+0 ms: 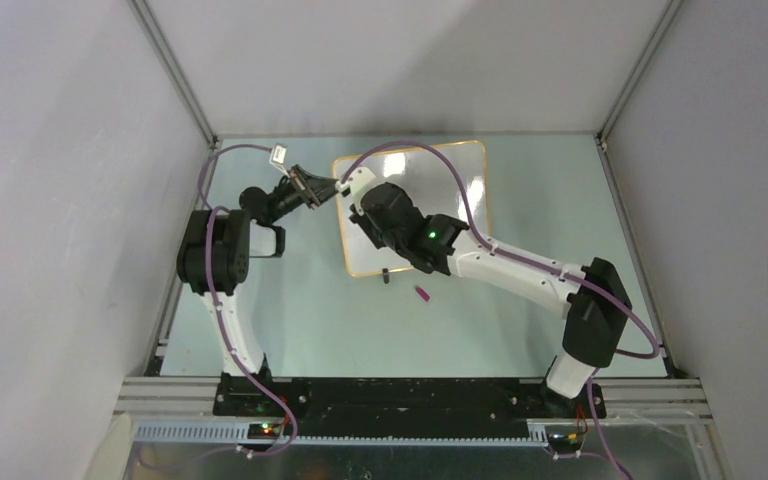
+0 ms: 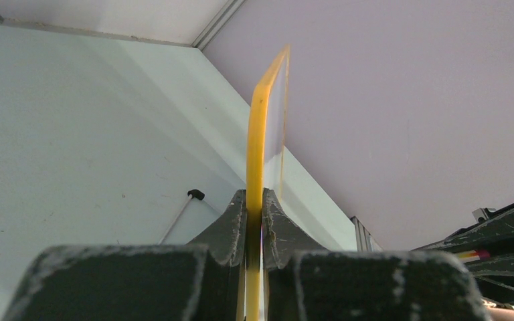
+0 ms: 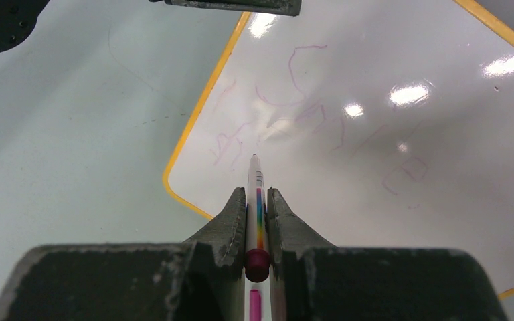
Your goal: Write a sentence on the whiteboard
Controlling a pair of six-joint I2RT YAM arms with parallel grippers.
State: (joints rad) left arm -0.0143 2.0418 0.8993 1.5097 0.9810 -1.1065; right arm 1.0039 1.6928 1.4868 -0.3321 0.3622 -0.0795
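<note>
Table (image 1: 300,300), pale grey-green top, walled on three sides: carries one whiteboard (image 1: 415,165), orange-yellow framed and marked with faint pink scribbles, at far centre, and one small magenta piece (image 1: 423,294) near its near edge.

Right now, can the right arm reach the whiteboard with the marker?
Probably yes: the right pincer holds the marker tip-first over the whiteboard, nothing between them; the left pincer clamps only the board's edge.

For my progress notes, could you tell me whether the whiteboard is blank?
Not blank: faint pink strokes cross the whiteboard ahead of the marker tip.
</note>
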